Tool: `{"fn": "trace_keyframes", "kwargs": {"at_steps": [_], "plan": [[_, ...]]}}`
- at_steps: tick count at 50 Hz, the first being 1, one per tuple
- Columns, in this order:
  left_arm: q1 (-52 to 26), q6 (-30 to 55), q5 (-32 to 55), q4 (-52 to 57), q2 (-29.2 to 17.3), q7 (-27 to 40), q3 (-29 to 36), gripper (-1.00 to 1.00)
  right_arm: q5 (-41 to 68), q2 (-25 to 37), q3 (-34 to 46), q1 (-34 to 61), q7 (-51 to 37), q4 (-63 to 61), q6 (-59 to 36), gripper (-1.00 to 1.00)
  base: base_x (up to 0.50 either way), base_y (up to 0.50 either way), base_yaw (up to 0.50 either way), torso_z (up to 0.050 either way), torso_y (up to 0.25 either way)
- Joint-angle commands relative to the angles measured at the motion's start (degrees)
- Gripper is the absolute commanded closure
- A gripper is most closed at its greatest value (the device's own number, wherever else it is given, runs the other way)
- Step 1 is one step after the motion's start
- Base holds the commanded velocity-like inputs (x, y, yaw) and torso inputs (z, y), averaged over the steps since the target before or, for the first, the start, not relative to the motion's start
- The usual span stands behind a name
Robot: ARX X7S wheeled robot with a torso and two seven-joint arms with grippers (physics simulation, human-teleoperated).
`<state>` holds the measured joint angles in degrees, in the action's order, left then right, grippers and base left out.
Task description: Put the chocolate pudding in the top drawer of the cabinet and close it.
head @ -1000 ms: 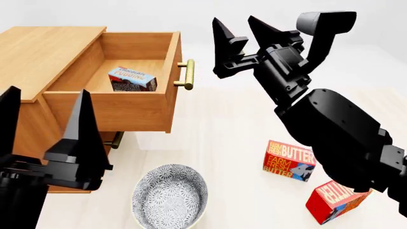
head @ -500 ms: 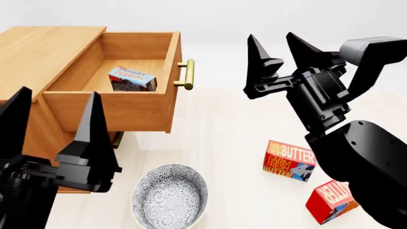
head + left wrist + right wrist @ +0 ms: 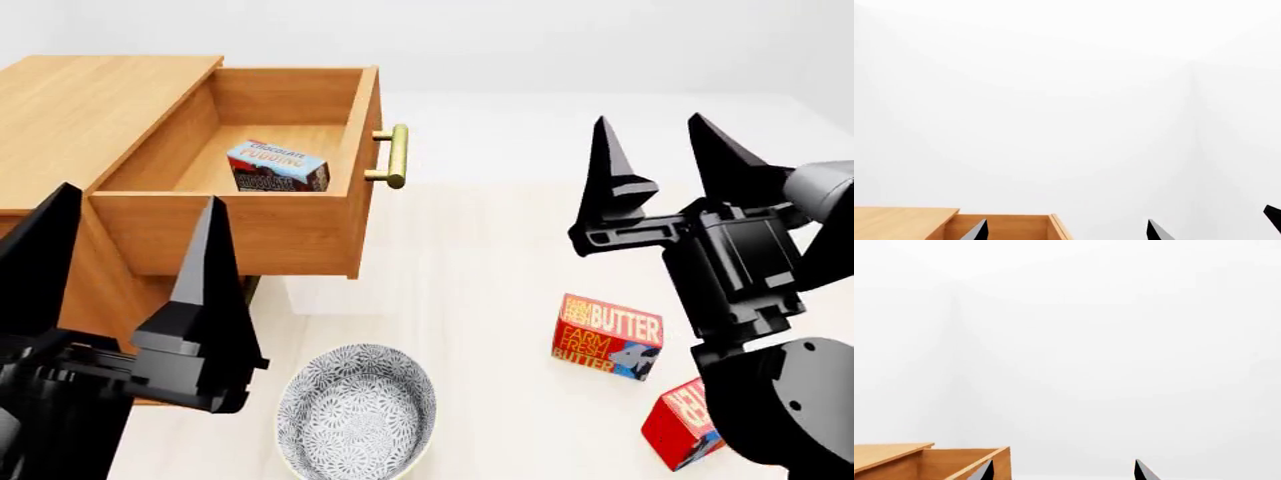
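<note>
While both arms hang over the pale worktop (image 3: 481, 270), the left pincer (image 3: 127, 260) stands nearest, prongs spread and holding nothing, just in front of the cabinet (image 3: 80, 110). Beside it sits a patterned bowl (image 3: 356, 410). Two butter boxes (image 3: 607, 335) lie to the right, under the right pincer (image 3: 661, 165), which is likewise spread and empty. Farther back, the top drawer (image 3: 267, 225) is pulled out, and the chocolate pudding (image 3: 276, 166) lies inside it, tilted, well apart from both pincers.
</note>
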<state>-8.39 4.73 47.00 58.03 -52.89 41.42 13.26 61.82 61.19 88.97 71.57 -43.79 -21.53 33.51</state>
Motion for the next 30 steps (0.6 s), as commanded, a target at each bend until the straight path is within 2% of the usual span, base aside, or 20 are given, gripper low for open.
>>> {"fn": "trace_keyframes", "kwargs": {"at_steps": [1, 17, 30], "plan": [[-1.3, 0.3, -0.5, -0.2, 0.5, 0.0, 1.7, -1.00, -6.0, 3.7, 0.6, -3.1, -7.0, -2.6, 0.4, -1.00, 0.00, 0.00, 0.00, 0.000, 0.000], [-2.8, 0.8, -0.9, -0.1, 0.9, 0.3, 3.3, -1.00, -11.4, 7.1, 0.5, -7.4, -14.3, -3.8, 3.2, -1.00, 0.00, 0.00, 0.00, 0.000, 0.000], [-3.4, 1.2, -1.6, 0.9, 1.4, 0.8, 5.7, -1.00, -12.3, 7.8, 0.2, -8.0, -15.8, -3.7, 2.9, -1.00, 0.00, 0.00, 0.00, 0.000, 0.000]]}}
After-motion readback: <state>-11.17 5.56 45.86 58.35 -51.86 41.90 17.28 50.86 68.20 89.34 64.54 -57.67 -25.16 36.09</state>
